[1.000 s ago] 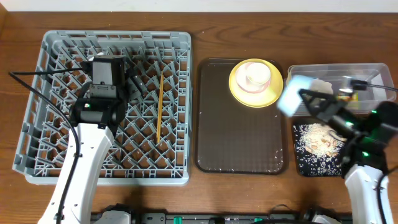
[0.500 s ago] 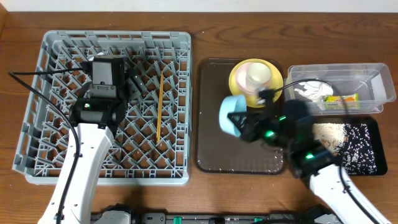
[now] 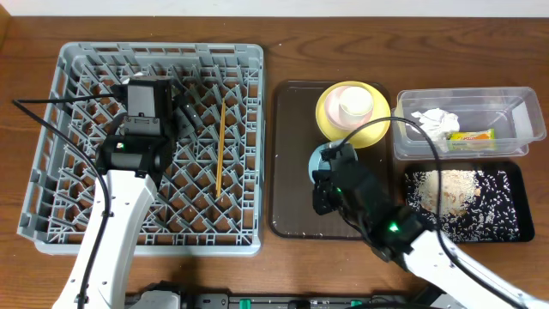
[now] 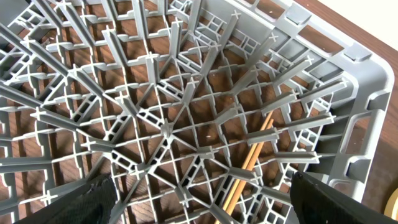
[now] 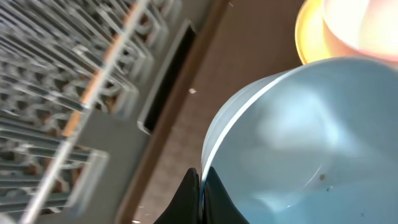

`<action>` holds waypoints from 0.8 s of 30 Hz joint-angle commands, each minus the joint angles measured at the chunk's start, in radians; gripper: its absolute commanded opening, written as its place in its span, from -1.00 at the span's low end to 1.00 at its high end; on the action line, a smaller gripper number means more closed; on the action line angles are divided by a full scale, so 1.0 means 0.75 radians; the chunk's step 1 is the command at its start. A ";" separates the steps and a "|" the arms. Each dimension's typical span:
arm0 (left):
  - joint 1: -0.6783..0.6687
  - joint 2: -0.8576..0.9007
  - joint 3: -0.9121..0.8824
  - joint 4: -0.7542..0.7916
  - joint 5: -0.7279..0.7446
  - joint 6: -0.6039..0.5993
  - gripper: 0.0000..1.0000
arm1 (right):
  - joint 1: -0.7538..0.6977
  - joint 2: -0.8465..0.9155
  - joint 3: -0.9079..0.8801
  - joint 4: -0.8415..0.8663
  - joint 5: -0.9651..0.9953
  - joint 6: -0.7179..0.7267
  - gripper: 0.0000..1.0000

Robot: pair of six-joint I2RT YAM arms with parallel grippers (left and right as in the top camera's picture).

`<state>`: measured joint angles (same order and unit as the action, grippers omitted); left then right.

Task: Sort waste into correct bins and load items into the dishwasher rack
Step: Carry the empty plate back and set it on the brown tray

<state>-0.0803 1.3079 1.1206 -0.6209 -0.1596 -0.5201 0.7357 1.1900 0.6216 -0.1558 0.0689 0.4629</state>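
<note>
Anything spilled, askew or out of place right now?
Nothing spilled. Pale rice scraps sit inside the shallow black tray, crumpled white napkin and yellow-green wrapper inside the clear plastic tub. Only oddity: a small speck inside the light blue bowl pinched by the right gripper.

Rack (image 3: 154, 53) far left, chopsticks (image 3: 220, 146) lying in it. Serving tray (image 3: 296, 120) just right of the rack. Plate (image 3: 377, 130) on the tray's back end, cup (image 3: 353, 105) on the plate. Bowl (image 3: 319, 159) over the tray, just before the plate. Tub (image 3: 463, 92) right of the tray, napkin (image 3: 436, 122) and wrapper (image 3: 472, 136) inside. Low tray (image 3: 515, 165) before the tub, scraps (image 3: 450, 187) in it.
</note>
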 commanded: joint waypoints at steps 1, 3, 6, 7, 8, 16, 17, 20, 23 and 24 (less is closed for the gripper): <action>0.004 -0.002 0.012 0.001 -0.002 0.003 0.82 | 0.017 0.078 0.026 0.007 0.025 -0.031 -0.97; 0.004 -0.002 0.012 0.001 -0.002 0.003 0.82 | 0.017 0.105 0.026 0.018 0.001 -0.031 -0.97; 0.004 -0.002 0.012 0.001 -0.002 0.003 0.82 | 0.019 0.115 0.026 0.012 -0.032 -0.031 -0.97; 0.004 -0.002 0.012 0.001 -0.002 0.003 0.82 | 0.019 0.115 0.026 0.007 -0.035 -0.031 -0.96; 0.004 -0.002 0.012 0.001 -0.002 0.003 0.82 | 0.019 0.115 0.026 0.005 -0.036 -0.031 -0.88; 0.004 -0.002 0.012 0.001 -0.002 0.003 0.82 | 0.014 0.101 0.036 0.017 -0.032 -0.116 0.10; 0.004 -0.002 0.012 0.001 -0.002 0.003 0.82 | 0.008 0.092 0.047 0.013 -0.022 -0.127 0.13; 0.004 -0.002 0.012 0.001 -0.002 0.003 0.82 | -0.053 0.071 0.132 -0.010 0.074 -0.126 0.04; 0.004 -0.002 0.012 0.001 -0.002 0.003 0.82 | -0.146 0.071 0.244 -0.103 0.188 -0.126 0.10; 0.004 -0.002 0.012 0.001 -0.002 0.003 0.82 | -0.193 0.071 0.296 -0.154 0.218 -0.126 0.18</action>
<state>-0.0803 1.3079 1.1206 -0.6209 -0.1593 -0.5201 0.6735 1.2694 0.7361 -0.2256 0.1081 0.3893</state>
